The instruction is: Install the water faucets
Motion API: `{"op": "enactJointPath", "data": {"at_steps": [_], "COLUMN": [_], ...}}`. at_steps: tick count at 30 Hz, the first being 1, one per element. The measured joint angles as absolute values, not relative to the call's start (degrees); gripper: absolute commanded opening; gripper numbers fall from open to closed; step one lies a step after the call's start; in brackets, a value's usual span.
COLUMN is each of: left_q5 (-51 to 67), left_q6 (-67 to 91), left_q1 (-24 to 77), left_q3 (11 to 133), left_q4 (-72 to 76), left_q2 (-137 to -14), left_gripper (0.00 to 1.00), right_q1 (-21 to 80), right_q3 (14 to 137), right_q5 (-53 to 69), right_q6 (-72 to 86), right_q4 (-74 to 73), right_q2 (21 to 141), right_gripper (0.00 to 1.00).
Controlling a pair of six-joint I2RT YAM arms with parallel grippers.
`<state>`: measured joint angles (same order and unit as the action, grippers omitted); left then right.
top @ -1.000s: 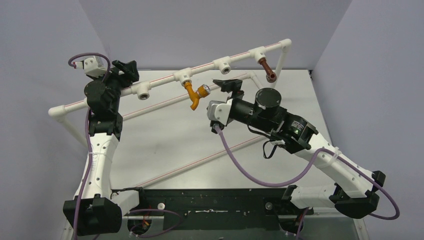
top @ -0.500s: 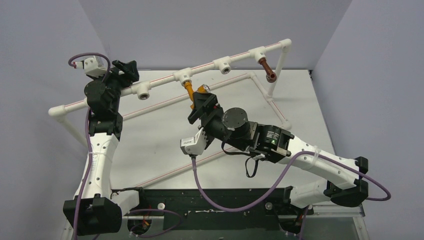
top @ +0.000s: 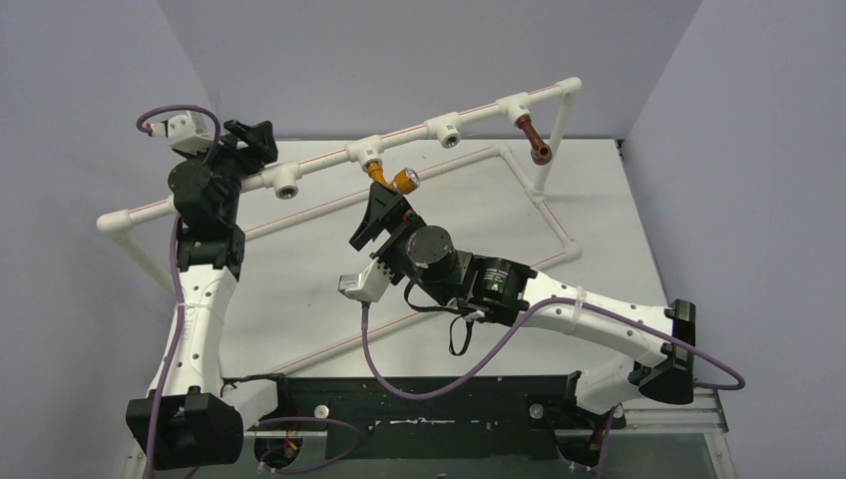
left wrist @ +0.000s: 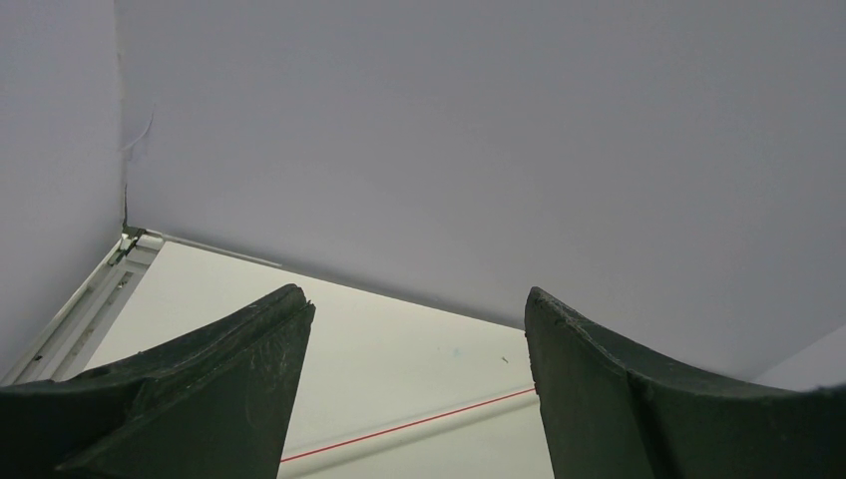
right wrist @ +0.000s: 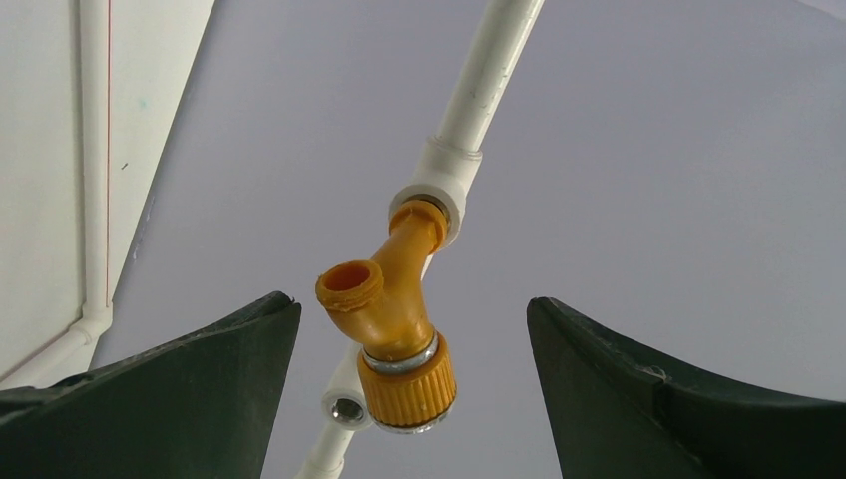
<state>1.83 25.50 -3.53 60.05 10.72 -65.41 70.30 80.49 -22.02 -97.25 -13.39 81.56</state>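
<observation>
The orange-yellow plastic faucet with the bent spout and round silver end (right wrist: 394, 324) hangs from a white tee socket (right wrist: 436, 190) midway along the raised rail of the white plastic pipe frame (top: 324, 165). Its neck sits in the socket, so it appears mounted, though how firmly it is seated cannot be told. The dark reddish-brown faucet (top: 532, 138) hangs the same way from the tee near the rail's right end. Two other tees, one to the left (top: 287, 188) and one between the faucets (top: 446, 135), show open mouths.

The right claw (top: 382, 210) points up at the orange-yellow faucet from just below. Its jaws are wide apart, one on each side, and touch nothing. This placement suggests it is lined up to close on the body and turn or press it home.

The left claw (left wrist: 414, 299) is near the rail's left end, also spread and gripping nothing. It probably waits there to steady the frame. Below both lies the pale counter (top: 329, 269).
</observation>
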Motion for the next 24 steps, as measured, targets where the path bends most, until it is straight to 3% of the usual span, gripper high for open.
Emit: {"op": "enactJointPath", "data": {"at_steps": [5, 11, 16, 20, 24], "left_q5": [1.8, 1.9, 2.0, 2.0, 2.1], "left_q6": [25.5, 25.5, 25.5, 25.5, 25.3], "left_q1": [-3.5, -3.5, -3.5, -3.5, -3.6], "left_q3": [60.1, 60.1, 60.1, 60.1, 60.2], "left_q4": [10.7, 10.7, 10.7, 10.7, 10.8], "left_q2": [-65.5, -65.5, -65.5, -65.5, -65.6], "left_gripper": [0.76, 0.76, 0.76, 0.76, 0.76], "right_q1": [68.8, 67.5, 67.5, 67.5, 67.5], "right_q3": [80.5, 80.4, 80.2, 79.5, 78.4], "right_q5": [-22.5, -22.9, -24.1, -25.5, -26.2], "right_q6": [-97.2, -95.7, -93.0, -89.9, -87.4], "right_q4": [-11.5, -9.8, -6.6, -4.0, -1.0], "right_q2": [83.6, 85.3, 85.6, 86.1, 86.1], "right_gripper": [0.82, 0.68, 0.47, 0.17, 0.00]}}
